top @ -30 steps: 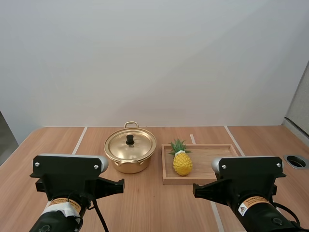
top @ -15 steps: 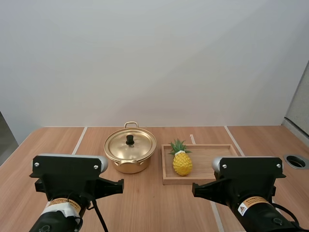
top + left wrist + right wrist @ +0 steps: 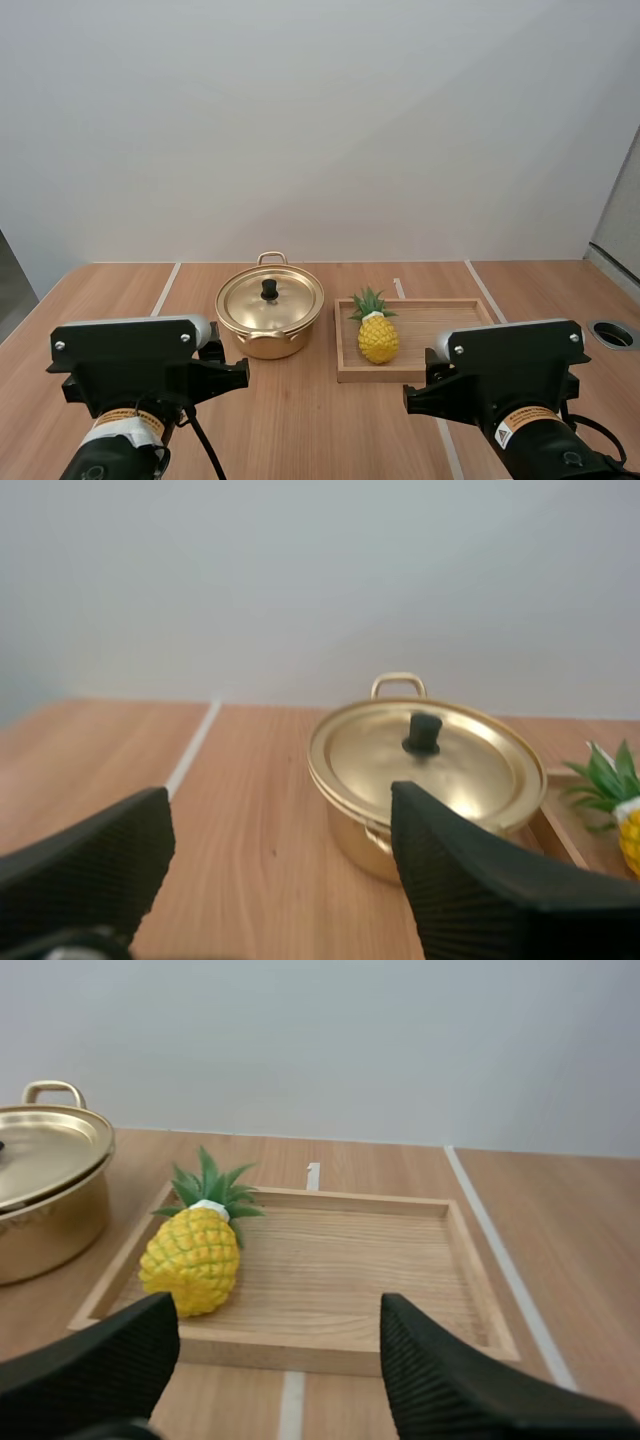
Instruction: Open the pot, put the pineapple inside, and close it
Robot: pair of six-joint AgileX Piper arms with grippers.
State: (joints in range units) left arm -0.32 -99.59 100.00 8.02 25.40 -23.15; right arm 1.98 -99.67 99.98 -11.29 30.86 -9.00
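Our left gripper (image 3: 278,825) hangs with its two black fingers (image 3: 470,890) well apart, ribbed inner faces turned to each other and nothing between them. The pot stands just beyond the gap. Our right gripper (image 3: 278,1318) is spread the same way and holds nothing, low over the table at the near edge of the tray.

The wooden table (image 3: 300,430) carries everything, and thin white lines (image 3: 163,290) run across it from near to far. The wooden tray (image 3: 440,322) lies right of centre, its long side toward us. Just left of it, close but not touching, stands the gold pot (image 3: 268,340) with one loop handle at the back. Its gold lid (image 3: 290,300) sits squarely on the rim, so the pot is closed.

The pineapple (image 3: 378,338) is in the tray at the left end, the end nearest the pot. Its yellow body rests on the tray floor and its green crown is toward the far side. We cannot tell whether it stands upright or leans.

A small black knob (image 3: 269,289) rises from the middle of the lid. A short white mark (image 3: 313,1175) lies on the table just past the tray's far rim.

In the high view our left arm (image 3: 130,350) and right arm (image 3: 515,350) each bear an orange-and-white label (image 3: 522,424). The right one has a warning triangle, and we cannot read the writing on either.
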